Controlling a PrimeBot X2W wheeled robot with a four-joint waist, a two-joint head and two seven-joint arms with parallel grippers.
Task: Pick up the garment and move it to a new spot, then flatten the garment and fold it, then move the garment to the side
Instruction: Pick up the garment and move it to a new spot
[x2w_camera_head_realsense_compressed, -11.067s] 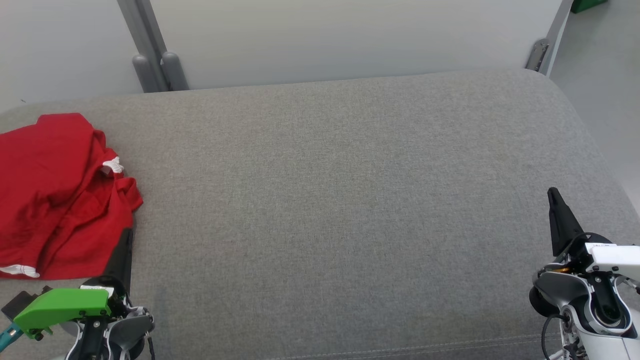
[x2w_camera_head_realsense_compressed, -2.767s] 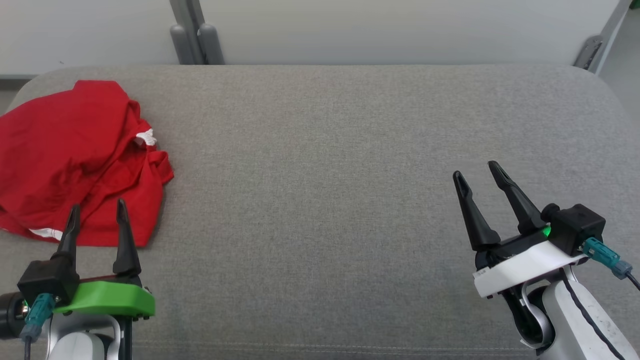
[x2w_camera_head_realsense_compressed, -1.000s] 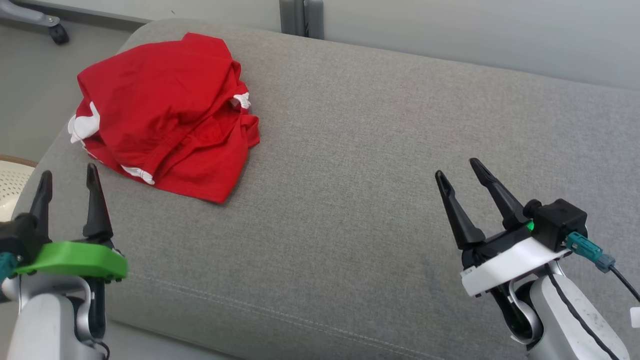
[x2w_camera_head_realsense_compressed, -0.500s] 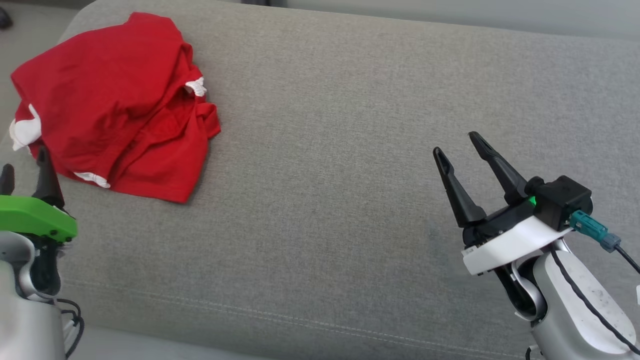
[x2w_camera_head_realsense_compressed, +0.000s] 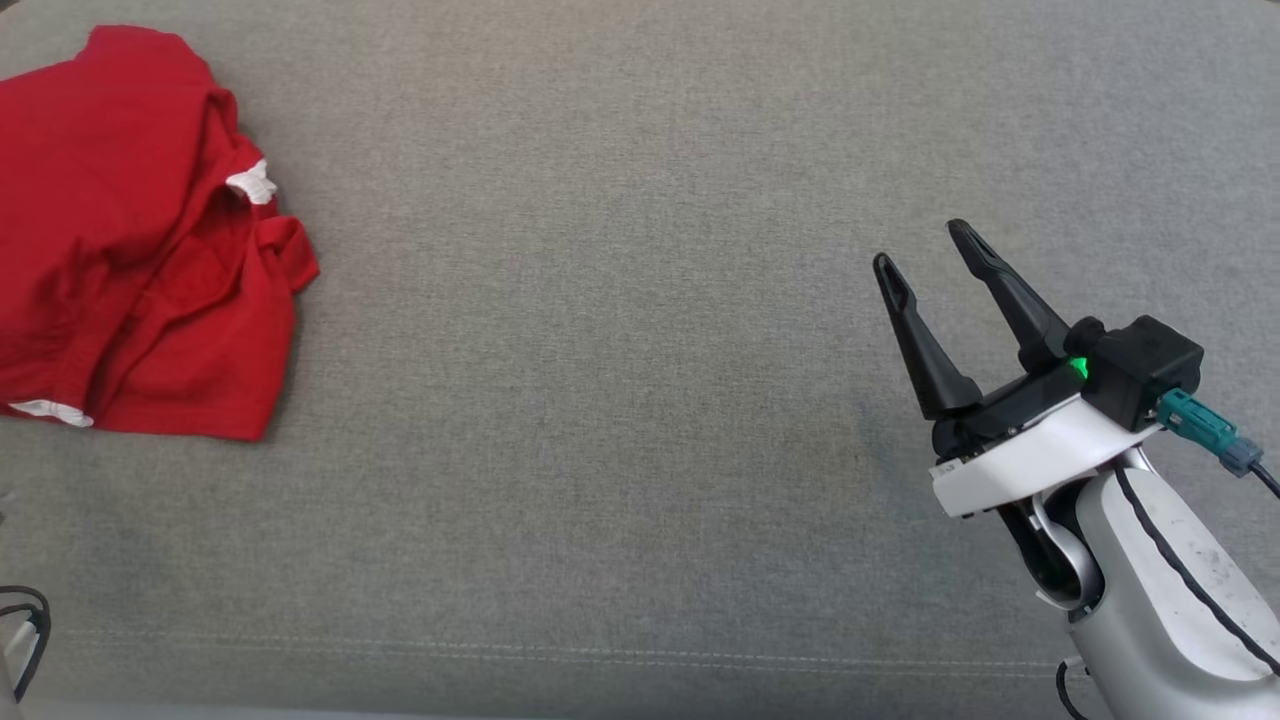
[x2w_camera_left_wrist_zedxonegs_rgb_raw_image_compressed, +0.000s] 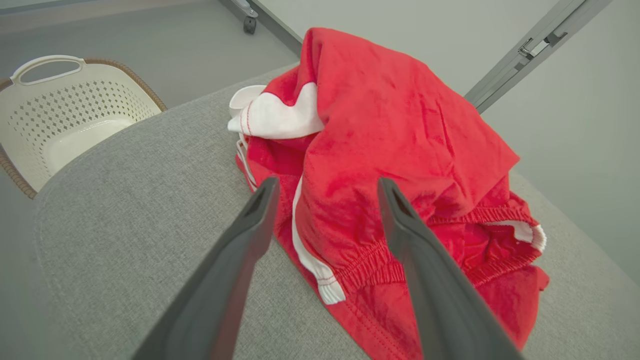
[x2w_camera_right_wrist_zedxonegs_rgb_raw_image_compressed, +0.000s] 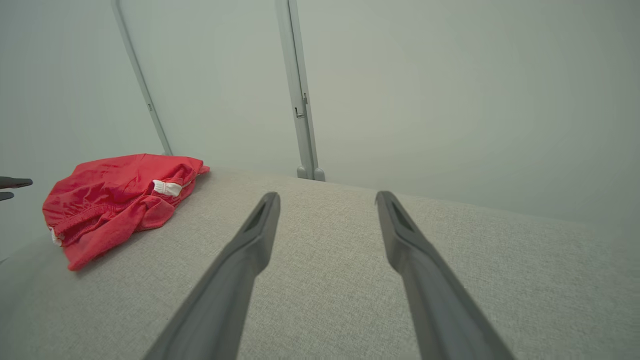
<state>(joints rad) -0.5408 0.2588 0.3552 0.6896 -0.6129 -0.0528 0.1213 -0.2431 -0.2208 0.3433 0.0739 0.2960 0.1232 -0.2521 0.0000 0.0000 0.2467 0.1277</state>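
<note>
Left hand (x2w_camera_left_wrist_zedxonegs_rgb_raw_image_compressed: 326, 184) spread, empty, fingers pointing at the near edge of the crumpled red shorts (x2w_camera_head_realsense_compressed: 130, 250). Shorts lie at the left end of the grey cushion (x2w_camera_head_realsense_compressed: 620, 400). Right hand (x2w_camera_head_realsense_compressed: 922, 246) also spread and empty, well apart over the cushion's right side. White laundry basket (x2w_camera_left_wrist_zedxonegs_rgb_raw_image_compressed: 75, 115) sits past the left end

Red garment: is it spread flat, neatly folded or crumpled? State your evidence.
Crumpled. The red garment lies heaped on the grey cushion, layers overlapping unevenly, its elastic waistband bunched and white trim poking out.
</note>
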